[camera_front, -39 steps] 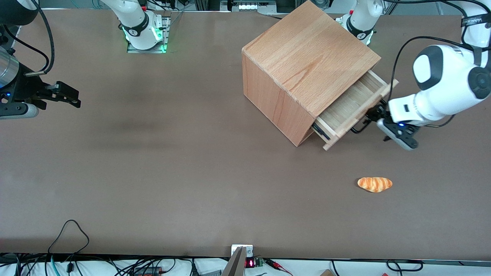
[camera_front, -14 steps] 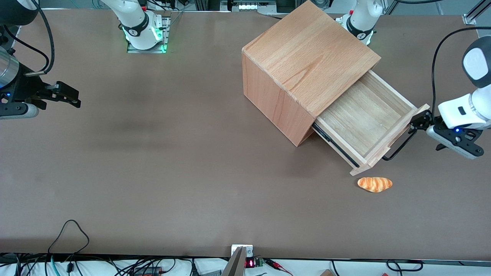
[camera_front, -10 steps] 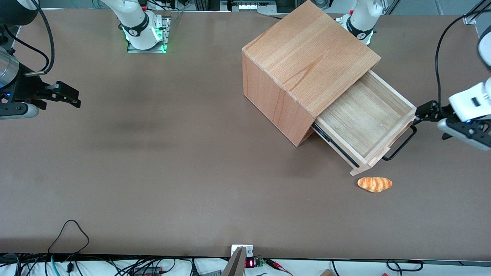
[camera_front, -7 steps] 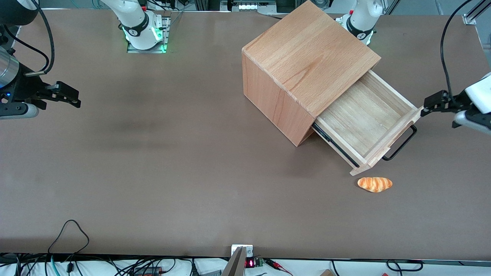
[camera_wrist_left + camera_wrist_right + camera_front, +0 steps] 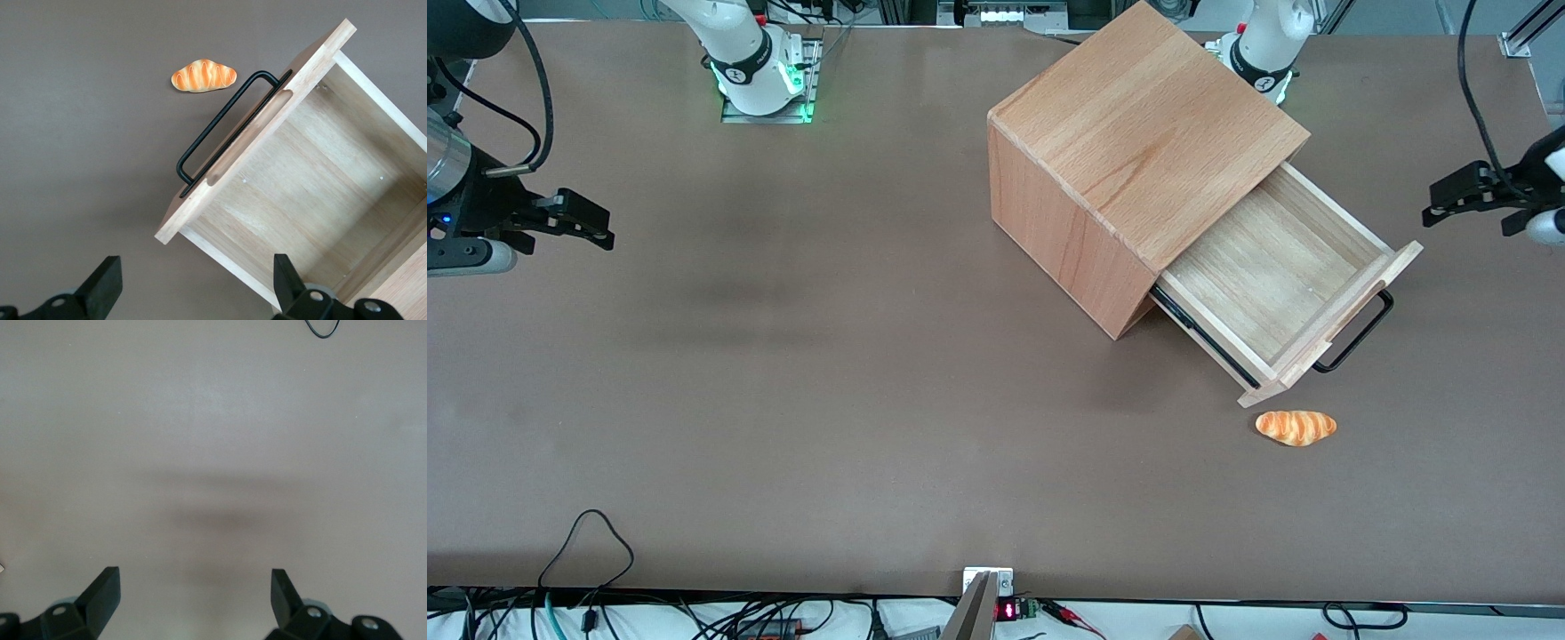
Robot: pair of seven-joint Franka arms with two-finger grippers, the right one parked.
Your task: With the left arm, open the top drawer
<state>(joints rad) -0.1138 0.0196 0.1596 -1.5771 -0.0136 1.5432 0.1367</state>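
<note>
The top drawer [image 5: 1272, 280] stands pulled far out of the beech cabinet [image 5: 1138, 142], its bare wooden floor [image 5: 313, 193] showing. Its black bar handle [image 5: 1357, 332] [image 5: 223, 130] is free, with nothing touching it. My left gripper [image 5: 1436, 203] [image 5: 193, 290] hangs above the table toward the working arm's end, apart from the drawer front [image 5: 257, 137]. It is open, its black fingers [image 5: 100, 287] spread wide with nothing between them.
A small orange bread roll [image 5: 1296, 427] [image 5: 203, 75] lies on the brown table [image 5: 827, 356], nearer to the front camera than the drawer front's corner. Cables [image 5: 587, 542] trail along the table's near edge.
The drawer slid far out of the cabinet with the gripper on its handle. The gripper then let go, opened and drew up and away toward the working arm's end.
</note>
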